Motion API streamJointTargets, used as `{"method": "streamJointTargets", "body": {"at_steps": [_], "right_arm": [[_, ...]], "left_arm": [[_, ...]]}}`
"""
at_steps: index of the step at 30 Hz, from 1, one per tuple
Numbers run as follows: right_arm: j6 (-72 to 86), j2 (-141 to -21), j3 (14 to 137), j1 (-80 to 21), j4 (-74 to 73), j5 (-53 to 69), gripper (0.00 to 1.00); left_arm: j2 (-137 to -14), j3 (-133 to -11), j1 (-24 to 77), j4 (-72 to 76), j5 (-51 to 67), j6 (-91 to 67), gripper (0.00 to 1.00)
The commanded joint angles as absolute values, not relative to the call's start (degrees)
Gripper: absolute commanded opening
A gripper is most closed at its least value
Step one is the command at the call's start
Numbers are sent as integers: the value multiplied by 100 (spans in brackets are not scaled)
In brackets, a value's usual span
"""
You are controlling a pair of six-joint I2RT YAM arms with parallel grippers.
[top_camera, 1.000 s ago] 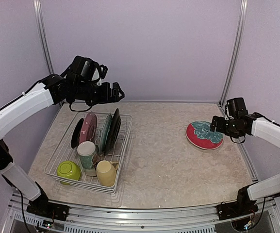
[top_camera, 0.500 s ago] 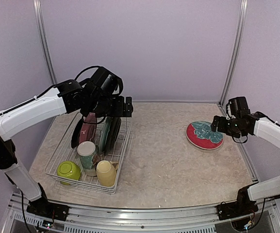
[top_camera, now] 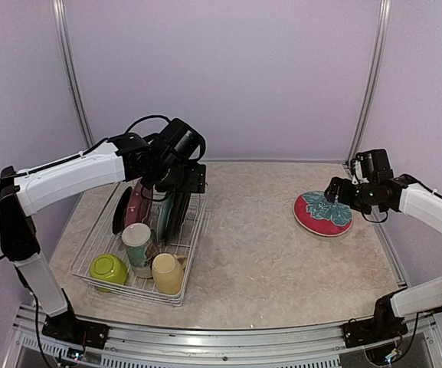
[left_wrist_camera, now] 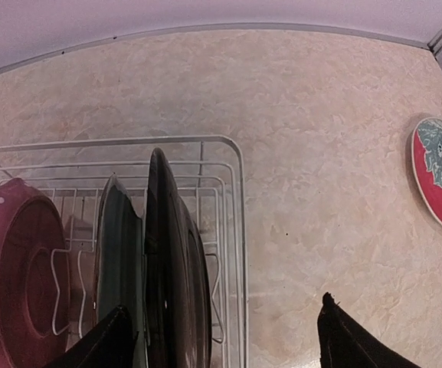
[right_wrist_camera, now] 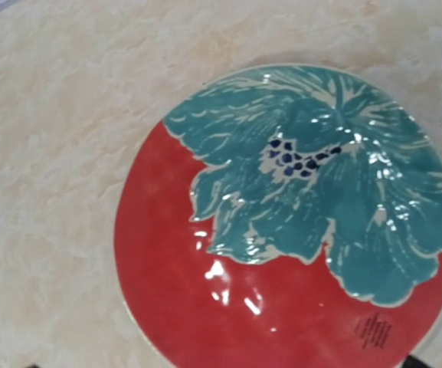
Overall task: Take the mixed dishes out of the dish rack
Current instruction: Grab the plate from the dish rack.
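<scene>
The dish rack (top_camera: 198,228) stands at the left of the table. In it are upright plates: a black plate (top_camera: 181,201), a green plate (top_camera: 166,208), a pink dotted plate (top_camera: 138,201) and a dark one (top_camera: 120,212). A floral mug (top_camera: 137,244), a pale yellow mug (top_camera: 167,273) and a lime-green bowl (top_camera: 108,270) sit at its near end. My left gripper (top_camera: 190,184) hangs open just above the black plate (left_wrist_camera: 171,261), which lies between its fingers (left_wrist_camera: 342,341), untouched. My right gripper (top_camera: 334,192) is open above a red plate with a teal flower (right_wrist_camera: 282,230), holding nothing.
The red flowered plate (top_camera: 324,212) lies flat on the marbled table at the right, near the side wall. The rack's right rim (left_wrist_camera: 238,230) runs beside bare tabletop (top_camera: 259,253). Walls close off the back and both sides.
My left arm has swung right and down from higher above the rack to over the black and green plates. My right gripper has shifted slightly back over the red plate.
</scene>
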State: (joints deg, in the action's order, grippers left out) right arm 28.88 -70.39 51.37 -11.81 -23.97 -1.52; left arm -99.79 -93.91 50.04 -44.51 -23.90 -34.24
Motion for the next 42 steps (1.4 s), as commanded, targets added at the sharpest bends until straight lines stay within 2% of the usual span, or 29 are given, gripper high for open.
{"method": "streamJointTargets", "body": {"at_steps": [1,8,12,16,21,25,35,42], "right_arm": [[2986,-6951,5194,-1264,-2305,-57,99],[3046,-7035,5155,-1332,-2183,-9,100],[3088,-7074,5116,-1387,-2112,-9,100],[3111,-7106,5120,-1447,-2092,-9,100],[3111,-7120,5159,-1481,-2107,-9,100],[3129,-7145,5176,-1495,-2092,-9,100],[3190,-7274,5294,-1597,-2084,-9,100],[3204,-7335,5374,-1659,-2144,-83,100]], "left_arm": [[-10106,-9410,4852,-4520,-2242,-3404,74],[-10318,-9437,4798,-4512,-1968,-3296,59],[-10366,-9478,4725,-4519,-1719,-3236,47],[-10395,-9486,4710,-4519,-1691,-3199,43],[-10431,-9507,4692,-4539,-1606,-3176,33],[-10409,-9544,4657,-4562,-1665,-3165,29],[-10304,-9545,4562,-4560,-1428,-3160,8],[-10159,-9601,4531,-4566,-1160,-3147,4]]}}
